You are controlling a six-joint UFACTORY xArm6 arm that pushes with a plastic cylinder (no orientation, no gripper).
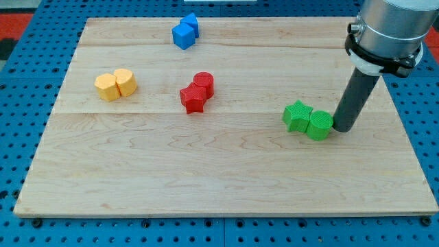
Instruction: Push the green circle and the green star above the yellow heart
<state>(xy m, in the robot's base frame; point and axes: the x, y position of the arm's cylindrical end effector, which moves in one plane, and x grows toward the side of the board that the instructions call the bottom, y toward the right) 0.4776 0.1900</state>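
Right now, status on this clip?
My tip at green circle's right side. Green star touching circle's left. Red blocks between greens and yellow blocks.

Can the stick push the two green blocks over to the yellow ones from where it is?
Probably yes. My tip sits against the green circle, on its right, with the green star touching beyond. Only the red blocks lie roughly between.

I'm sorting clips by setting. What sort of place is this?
Probably a robotics lab tabletop: a wooden board resting on a blue perforated surface, small coloured blocks on the board, and my tip just right of the green circle.
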